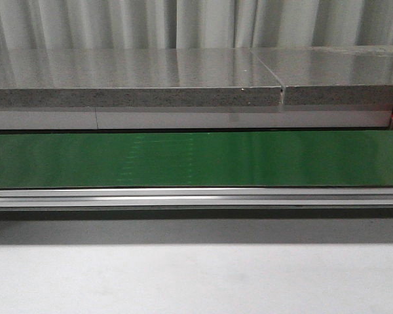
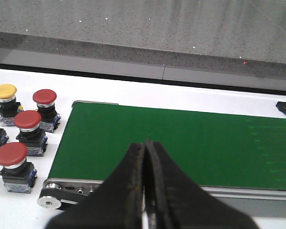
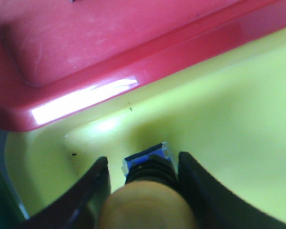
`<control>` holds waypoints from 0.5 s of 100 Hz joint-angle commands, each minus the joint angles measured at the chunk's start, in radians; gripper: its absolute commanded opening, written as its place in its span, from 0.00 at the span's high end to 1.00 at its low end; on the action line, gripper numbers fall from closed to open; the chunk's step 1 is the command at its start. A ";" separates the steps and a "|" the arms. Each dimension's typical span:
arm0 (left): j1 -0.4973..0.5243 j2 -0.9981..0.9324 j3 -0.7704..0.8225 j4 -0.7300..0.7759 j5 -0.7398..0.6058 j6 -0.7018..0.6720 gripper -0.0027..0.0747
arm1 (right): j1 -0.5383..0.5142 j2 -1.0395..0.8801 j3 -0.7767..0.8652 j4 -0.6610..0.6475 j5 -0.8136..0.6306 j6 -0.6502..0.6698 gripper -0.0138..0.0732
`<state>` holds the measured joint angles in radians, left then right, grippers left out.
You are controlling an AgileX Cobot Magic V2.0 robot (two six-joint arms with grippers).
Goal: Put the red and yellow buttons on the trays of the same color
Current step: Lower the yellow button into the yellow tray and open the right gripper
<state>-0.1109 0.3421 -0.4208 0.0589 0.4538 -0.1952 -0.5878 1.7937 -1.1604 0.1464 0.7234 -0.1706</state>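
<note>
Right gripper low inside yellow tray, beside red tray, open around yellow button; cap toward the wrist, base toward tray floor. Left gripper pressed together over green belt.

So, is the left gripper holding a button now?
No, the left gripper is shut on nothing above the green belt.

Black, tapered, scuffed fingers

3 red buttons, 3 yellow buttons, 1 red tray, 1 yellow tray.
</note>
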 commanded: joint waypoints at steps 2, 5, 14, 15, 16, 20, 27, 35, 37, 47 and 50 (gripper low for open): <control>-0.007 0.007 -0.029 -0.001 -0.075 0.001 0.99 | -0.007 -0.041 -0.021 0.007 -0.024 -0.003 0.26; -0.007 0.007 -0.029 -0.001 -0.075 0.001 0.99 | -0.007 -0.041 -0.021 0.007 -0.024 -0.003 0.22; -0.007 0.007 -0.029 -0.001 -0.075 0.001 0.99 | -0.007 -0.041 -0.021 0.007 -0.026 -0.003 0.15; -0.007 0.007 -0.029 -0.001 -0.075 0.001 0.99 | -0.007 -0.041 -0.021 0.007 -0.027 -0.003 0.15; -0.007 0.007 -0.029 -0.001 -0.075 0.001 0.99 | -0.007 -0.041 -0.021 0.007 -0.028 -0.003 0.15; -0.007 0.007 -0.029 -0.001 -0.075 0.001 0.99 | -0.007 -0.042 -0.021 0.008 -0.033 -0.003 0.16; -0.007 0.007 -0.029 -0.001 -0.075 0.001 0.99 | -0.007 -0.049 -0.021 0.019 -0.046 -0.003 0.16; -0.007 0.007 -0.029 -0.001 -0.075 0.001 0.99 | -0.006 -0.067 -0.021 0.035 -0.064 -0.003 0.16; -0.007 0.007 -0.029 -0.001 -0.075 0.001 0.99 | -0.006 -0.076 -0.021 0.035 -0.071 -0.003 0.16; -0.007 0.007 -0.029 -0.001 -0.075 0.001 0.99 | -0.006 -0.123 -0.021 0.042 -0.104 -0.003 0.16; -0.007 0.007 -0.029 -0.001 -0.075 0.001 0.99 | -0.004 -0.141 -0.021 0.050 -0.116 -0.003 0.16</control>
<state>-0.1109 0.3421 -0.4208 0.0589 0.4538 -0.1952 -0.5878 1.7467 -1.1604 0.1734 0.6670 -0.1706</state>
